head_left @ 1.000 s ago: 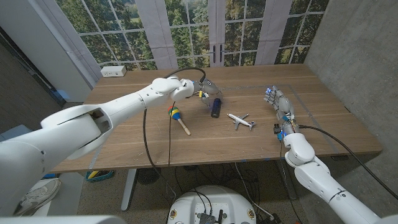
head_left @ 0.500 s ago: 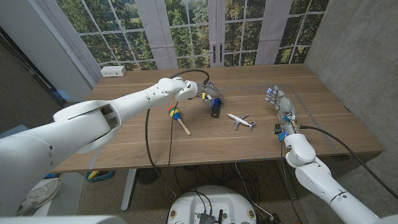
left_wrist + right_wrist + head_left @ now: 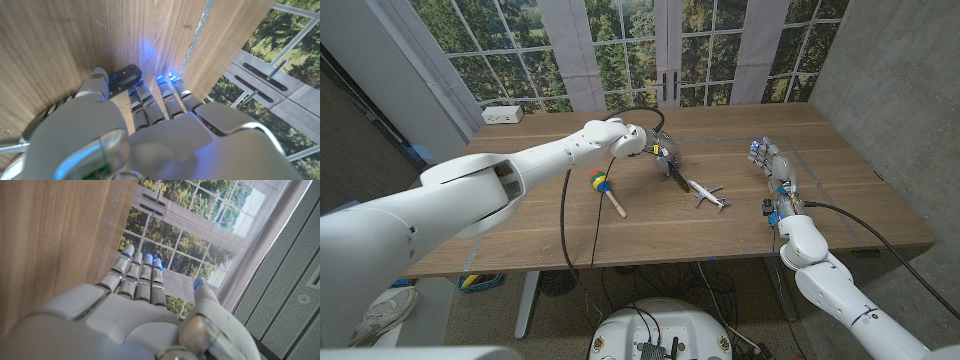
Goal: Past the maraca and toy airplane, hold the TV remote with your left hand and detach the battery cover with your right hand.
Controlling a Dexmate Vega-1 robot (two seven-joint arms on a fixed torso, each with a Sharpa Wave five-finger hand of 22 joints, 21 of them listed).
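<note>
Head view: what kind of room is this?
Probably an office or lab test room: a wooden table set before tall paned windows onto trees, with a white power strip on it.

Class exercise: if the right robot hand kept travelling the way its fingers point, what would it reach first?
Nothing on the table, it seems: the right robot hand points at the far edge and window. Depth is uncertain.

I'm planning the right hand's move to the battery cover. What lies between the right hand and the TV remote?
The toy airplane lies on the table roughly between the right hand and the TV remote, which the left hand is on. Nothing else visible intervenes.
</note>
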